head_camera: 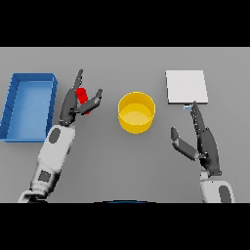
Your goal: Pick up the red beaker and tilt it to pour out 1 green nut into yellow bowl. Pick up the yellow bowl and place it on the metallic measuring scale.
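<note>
The red beaker [83,99] stands on the grey table left of centre, between the fingers and thumb of my left hand [70,105]. The fingers are straight and the thumb [93,101] reaches past the beaker's right side; the hand is open around it, not closed. Much of the beaker is hidden by the hand, and no green nut shows. The yellow bowl [136,113] sits at the centre, and I see nothing in it. The metallic measuring scale [186,87] is a pale square plate at the back right. My right hand [205,141] is open just in front of the scale.
A blue rectangular tray [13,100] lies at the far left, beside my left arm. Open table lies between the bowl and the scale and in front of the bowl.
</note>
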